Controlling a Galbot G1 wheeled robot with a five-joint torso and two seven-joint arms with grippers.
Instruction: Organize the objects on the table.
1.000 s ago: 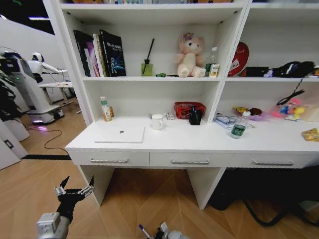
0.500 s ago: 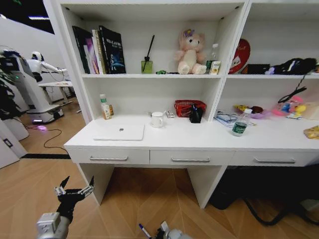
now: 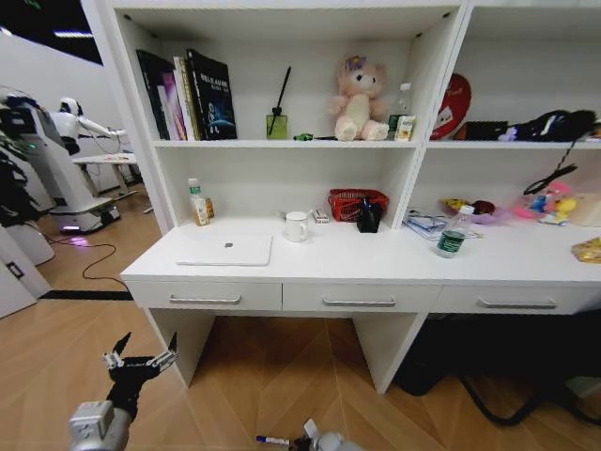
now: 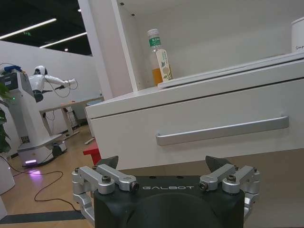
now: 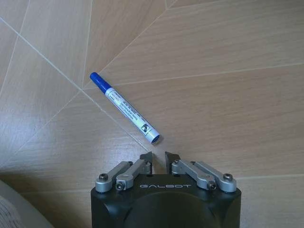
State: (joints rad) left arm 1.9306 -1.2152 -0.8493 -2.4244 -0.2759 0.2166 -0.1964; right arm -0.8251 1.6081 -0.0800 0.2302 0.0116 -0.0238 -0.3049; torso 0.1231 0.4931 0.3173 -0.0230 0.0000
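Right gripper (image 5: 158, 156): low over the floor in front of the desk (image 3: 376, 268), pointing down. Fingers nearly closed, a narrow gap left. Held nothing.
Marker (image 5: 125, 109): blue-capped, white barrel, flat on the floor just past the right gripper's fingertips, angled across the planks. Nearest end close to the tips; touching or not, can't tell. Head view showed it at the bottom edge (image 3: 274, 440), well below the desk.
Left gripper (image 4: 164, 164): fingers spread wide, empty, low and left of the desk, facing the left drawer handle (image 4: 222, 131). Looked idle.
Laptop (image 3: 226, 251): closed, flat on the desk's left end.
Bottle (image 3: 453, 235): green label, upright, right part of the desk.
Mug (image 3: 297, 225): behind the laptop, to its right.
Judgement: marker lay loose on the floor, so it likely wants regrasping before it can go on the desk.
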